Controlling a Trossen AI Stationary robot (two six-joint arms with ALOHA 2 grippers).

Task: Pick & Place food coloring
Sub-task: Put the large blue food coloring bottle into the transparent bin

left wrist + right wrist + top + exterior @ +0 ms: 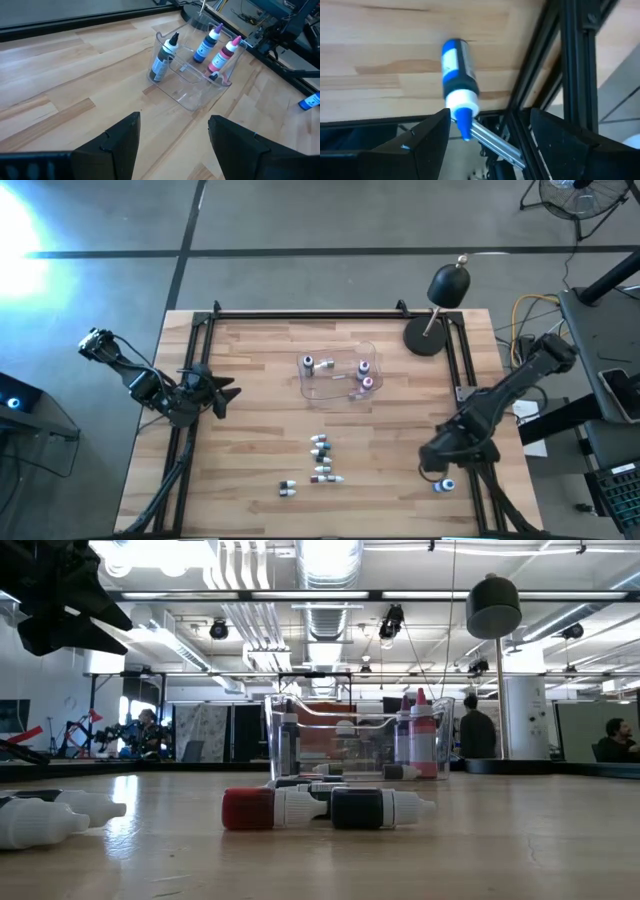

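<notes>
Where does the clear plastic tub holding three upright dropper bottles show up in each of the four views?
High view: the clear plastic tub sits mid-table, toward the far edge.
Low view: the tub stands at centre, behind the lying bottles.
Left wrist view: the tub is ahead, beyond the left fingers.
Right wrist view: not in it.
Shared landmark: the pink-bodied dropper bottle standing inside the tub.

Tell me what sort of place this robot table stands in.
Probably a robotics lab or workshop hall: bare ceiling ducts overhead, people at workstations behind the wooden table, and a floor fan on concrete.
</notes>
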